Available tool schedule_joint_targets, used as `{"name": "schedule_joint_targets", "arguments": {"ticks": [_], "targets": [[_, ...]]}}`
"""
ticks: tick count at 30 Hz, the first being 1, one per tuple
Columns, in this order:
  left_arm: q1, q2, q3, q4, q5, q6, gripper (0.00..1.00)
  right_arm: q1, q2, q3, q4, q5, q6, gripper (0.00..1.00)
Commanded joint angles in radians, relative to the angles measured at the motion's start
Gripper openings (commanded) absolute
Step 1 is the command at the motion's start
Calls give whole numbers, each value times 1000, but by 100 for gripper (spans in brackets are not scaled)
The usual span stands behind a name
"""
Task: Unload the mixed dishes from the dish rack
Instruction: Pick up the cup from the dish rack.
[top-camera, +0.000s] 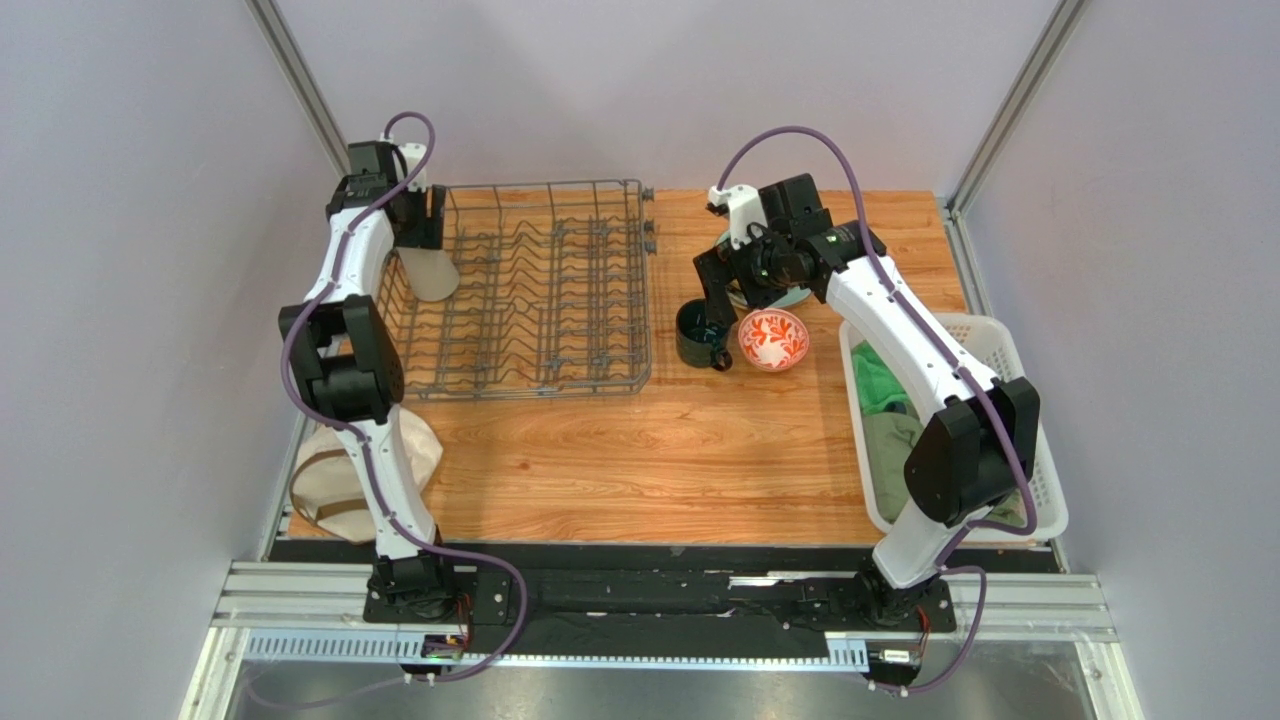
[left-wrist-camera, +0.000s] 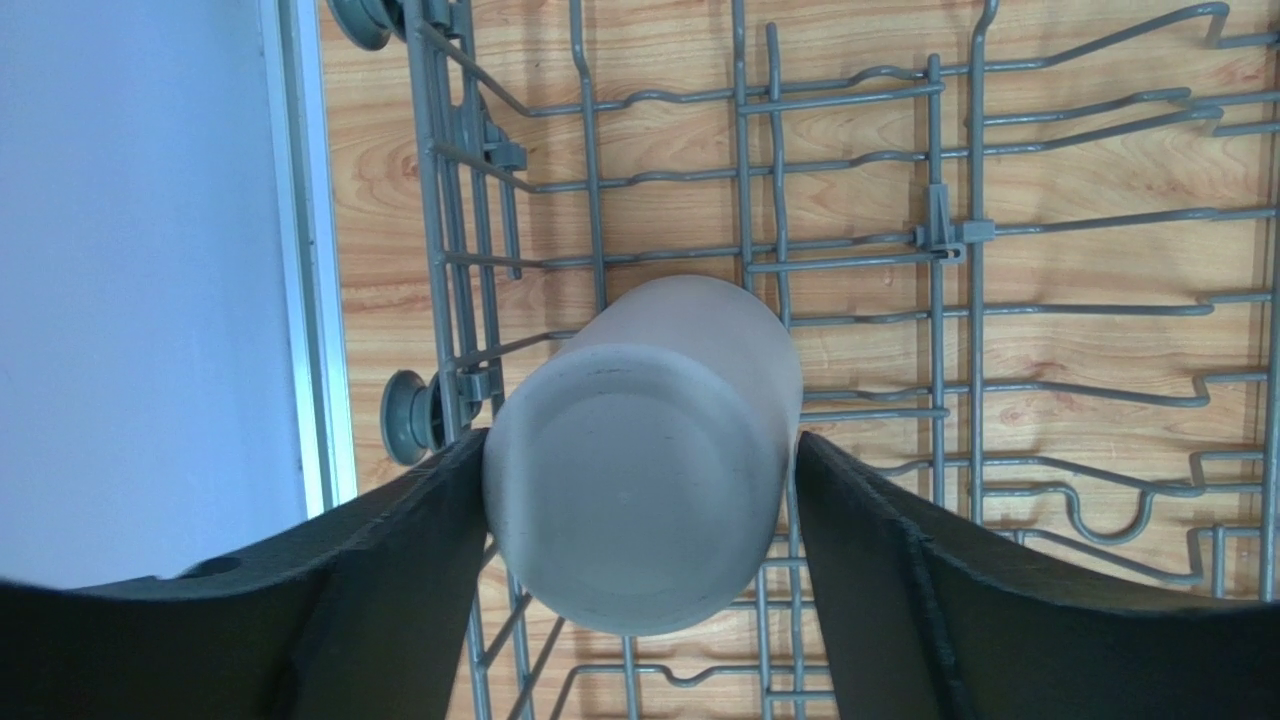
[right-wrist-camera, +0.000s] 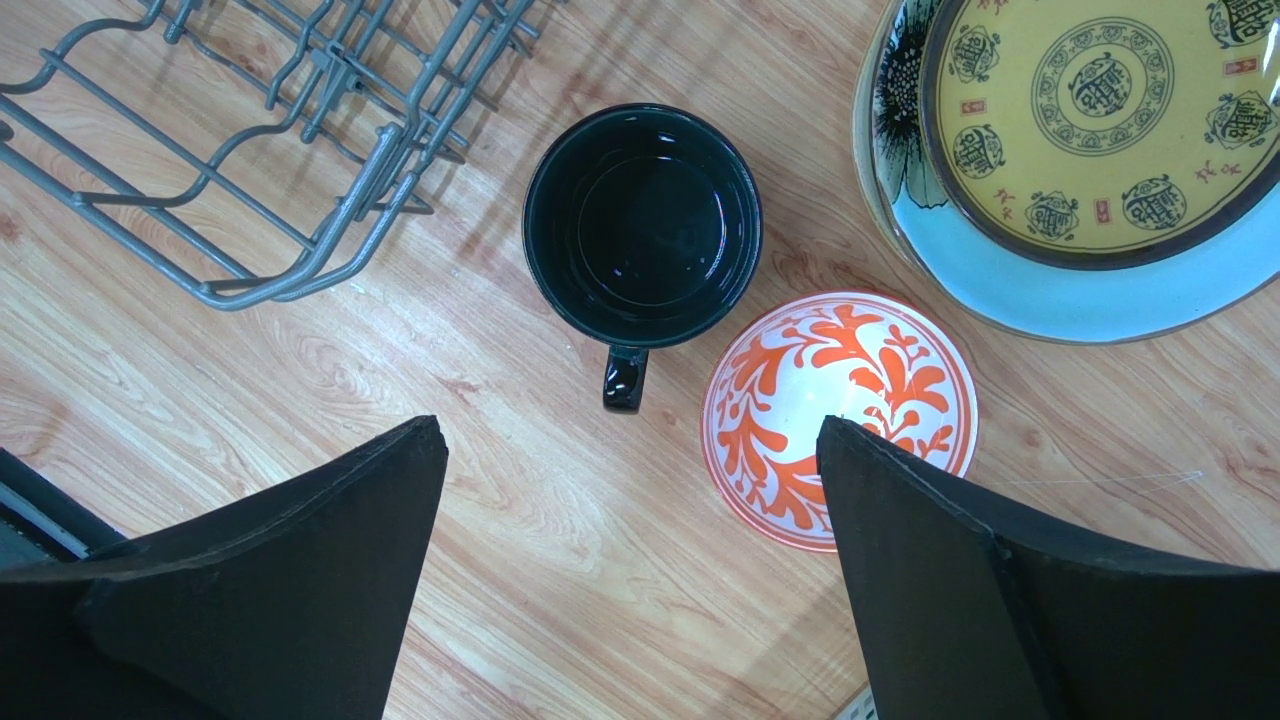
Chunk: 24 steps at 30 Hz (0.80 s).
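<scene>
Clamping the beige handleless cup (left-wrist-camera: 639, 480), the left gripper (left-wrist-camera: 642, 447) is hanging over the dish rack (top-camera: 526, 300); the right gripper (right-wrist-camera: 628, 435) is hovering wide-open right of it.

The desk (top-camera: 631, 465) is pale wood with a clear grain and a smooth, faintly satin face. The dish rack (top-camera: 541, 285) is grey coated wire, matt. The beige cup (left-wrist-camera: 639, 450) looks dull and chalky, while the dark green mug (right-wrist-camera: 642, 225), the red-and-white bowl (right-wrist-camera: 842, 413), the yellow patterned plate (right-wrist-camera: 1097, 120) and the pale plate (right-wrist-camera: 1082, 293) are glossy glazed ware; the white basket (top-camera: 1004, 333) is smooth plastic and the green cloths (top-camera: 887, 435) are soft, matt fabric.
</scene>
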Motion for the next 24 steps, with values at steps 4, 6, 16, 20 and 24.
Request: {"name": "schedule_joint_targets", "arguments": {"ticks": [4, 6, 16, 20, 24], "targets": [[26, -8, 20, -4, 69, -40, 63, 5, -5, -9, 42, 4, -19, 99], [26, -18, 21, -15, 86, -43, 57, 3, -12, -9, 42, 4, -19, 99], [27, -122, 62, -102, 228, -100, 35, 3, -16, -10, 41, 5, -22, 98], [27, -179, 79, -136, 339, -152, 28, 3, -16, -7, 42, 2, -22, 98], [27, -244, 93, -162, 440, -202, 24, 3, -18, -9, 41, -7, -20, 98]]}}
